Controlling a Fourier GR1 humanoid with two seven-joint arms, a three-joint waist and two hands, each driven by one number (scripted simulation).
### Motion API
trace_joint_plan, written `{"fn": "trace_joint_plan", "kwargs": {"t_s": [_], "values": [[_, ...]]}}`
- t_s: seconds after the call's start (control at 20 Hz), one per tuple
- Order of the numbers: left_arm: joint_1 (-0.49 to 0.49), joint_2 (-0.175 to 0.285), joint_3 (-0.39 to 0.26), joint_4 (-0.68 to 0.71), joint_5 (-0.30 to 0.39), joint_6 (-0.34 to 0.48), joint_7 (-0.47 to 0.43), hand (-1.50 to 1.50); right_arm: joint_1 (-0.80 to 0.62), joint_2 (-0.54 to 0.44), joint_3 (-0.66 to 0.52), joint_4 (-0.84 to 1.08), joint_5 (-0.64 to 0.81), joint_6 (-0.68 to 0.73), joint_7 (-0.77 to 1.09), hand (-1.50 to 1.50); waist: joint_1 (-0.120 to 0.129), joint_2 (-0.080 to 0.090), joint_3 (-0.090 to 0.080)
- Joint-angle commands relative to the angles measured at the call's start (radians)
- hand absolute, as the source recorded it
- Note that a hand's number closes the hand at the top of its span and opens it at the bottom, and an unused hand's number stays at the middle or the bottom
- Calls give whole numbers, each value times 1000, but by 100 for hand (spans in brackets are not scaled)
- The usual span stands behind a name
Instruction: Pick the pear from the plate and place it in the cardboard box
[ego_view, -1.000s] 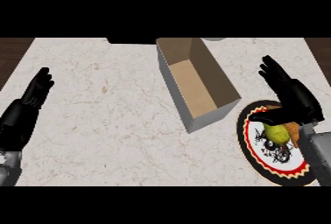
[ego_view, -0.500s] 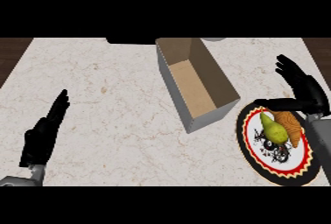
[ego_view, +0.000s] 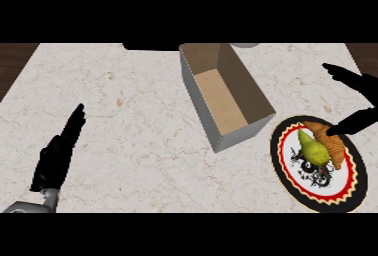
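Marble counter (ego_view: 133, 100) w/ open cardboard box (ego_view: 225, 95) at center. Pear (ego_view: 313, 149) lies on plate (ego_view: 347, 186), right of box, beside a pastry (ego_view: 334, 145). Right hand (ego_view: 358, 80) spread by plate's far edge, holds nothing; left hand (ego_view: 55, 157) fingers straight, lower left.

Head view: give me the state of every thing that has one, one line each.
cardboard box: upright, open-topped, nothing showing inside.
pear: lying on the plate, not held.
croissant: lying on the plate beside the pear.
plate: flat on the counter, right of the cardboard box.
left hand: open, fingers straight, holding nothing.
right hand: open, by the plate's far edge, holding nothing.
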Motion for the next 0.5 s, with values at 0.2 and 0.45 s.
{"fn": "trace_joint_plan", "kwargs": {"t_s": [0.2, 0.45], "values": [[-3, -11, 15, 21, -10, 3, -2, 0, -126, -66, 211, 0, 154, 352, 111, -150, -6, -3, -1], [43, -14, 31, -4, -25, -5, -15, 0, -139, -2, 216, -17, 170, 456, 212, -150, -23, -8, 0]]}}
